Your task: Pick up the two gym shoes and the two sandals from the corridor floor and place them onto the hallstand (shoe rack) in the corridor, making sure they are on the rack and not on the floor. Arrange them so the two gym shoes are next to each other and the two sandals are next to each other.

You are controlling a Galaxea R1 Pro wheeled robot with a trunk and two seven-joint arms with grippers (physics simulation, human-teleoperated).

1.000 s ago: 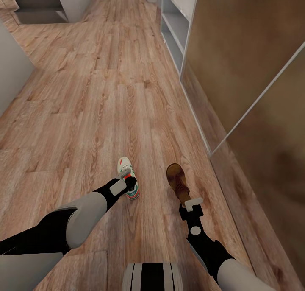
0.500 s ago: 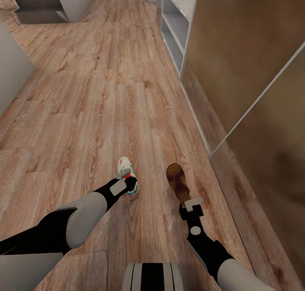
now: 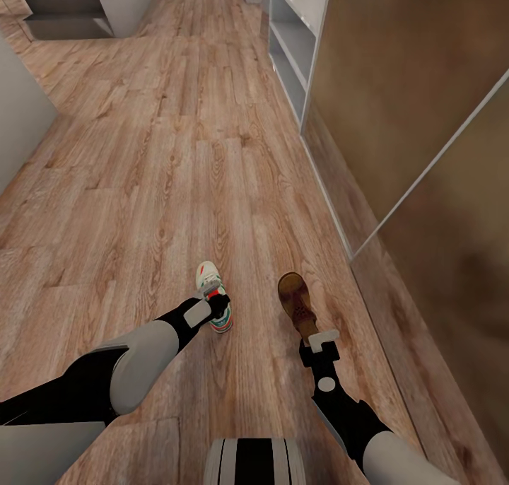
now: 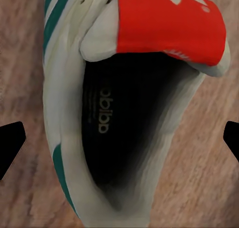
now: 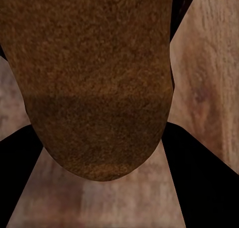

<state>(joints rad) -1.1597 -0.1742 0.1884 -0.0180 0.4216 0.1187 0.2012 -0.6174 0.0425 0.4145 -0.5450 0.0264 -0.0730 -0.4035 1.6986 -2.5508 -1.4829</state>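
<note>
One white gym shoe with teal stripes and a red tongue lies on the corridor floor. My left gripper straddles its heel end. In the left wrist view the gym shoe sits between the black fingertips, which stand wide apart with a gap to the shoe's sides, so it is open. A brown shoe points away from me, with my right gripper at its heel. In the right wrist view both fingers press against the brown shoe. The hallstand stands far ahead on the right.
A long brown panelled wall with a white edge runs along the right side. A grey cabinet corner juts in at the left, and steps lie at the far left. The robot's base shows at the bottom.
</note>
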